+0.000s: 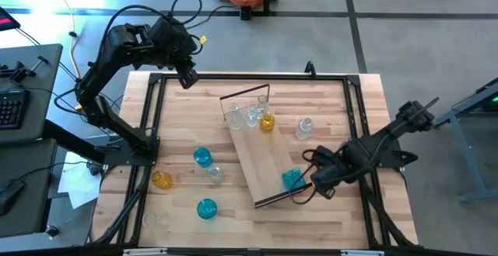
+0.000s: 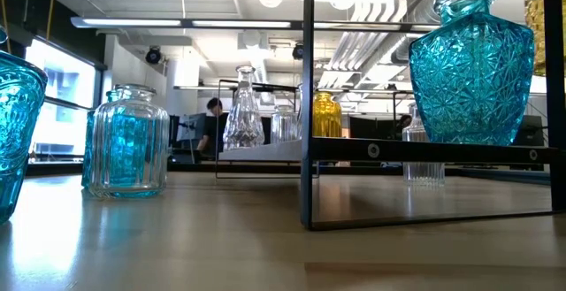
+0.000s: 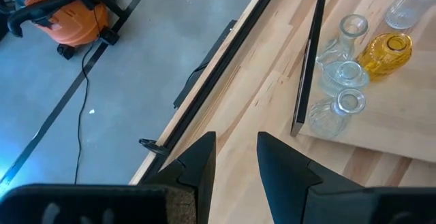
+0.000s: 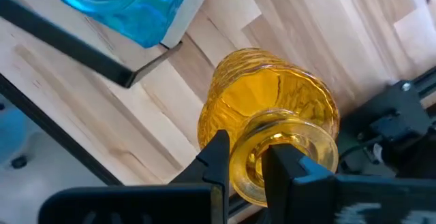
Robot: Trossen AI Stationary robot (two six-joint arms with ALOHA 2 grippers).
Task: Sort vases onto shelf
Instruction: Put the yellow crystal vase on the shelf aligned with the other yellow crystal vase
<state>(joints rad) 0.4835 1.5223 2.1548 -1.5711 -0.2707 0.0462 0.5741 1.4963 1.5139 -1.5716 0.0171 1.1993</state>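
On the pale-wood table [image 1: 334,217], seen from above, a long light-wood shelf [image 1: 261,159] lies at a slant, with thin dark metal frames at both short ends. At its far end stand three clear glass vases [image 1: 247,114] and one amber-yellow vase [image 1: 267,122]. At its near end sits a translucent blue vase [image 1: 292,179] with a cut star pattern, which looms large and sharp in the low view. Off the shelf, one clear vase [image 1: 303,128] stands just beside its right edge. To the left of the shelf on the table are two more blue vases [image 1: 202,157], a small clear one [image 1: 215,173] and a yellow one [image 1: 162,180].

The right gripper [image 4: 245,163] is raised at the shelf's near end, just right of the blue vase. Its fingers are pinched narrowly on the rim of a ribbed amber-yellow vase [image 4: 272,125], one finger inside the neck and one outside. From above, this held vase is hidden under the arm.

The left gripper [image 3: 235,157] hangs above the table's far left corner, well apart from the vases. Its fingers show a narrow gap with nothing between them.

In the low view, a person stands far back in the room, too small to make out, and the left blue vase is cut off at the edge.
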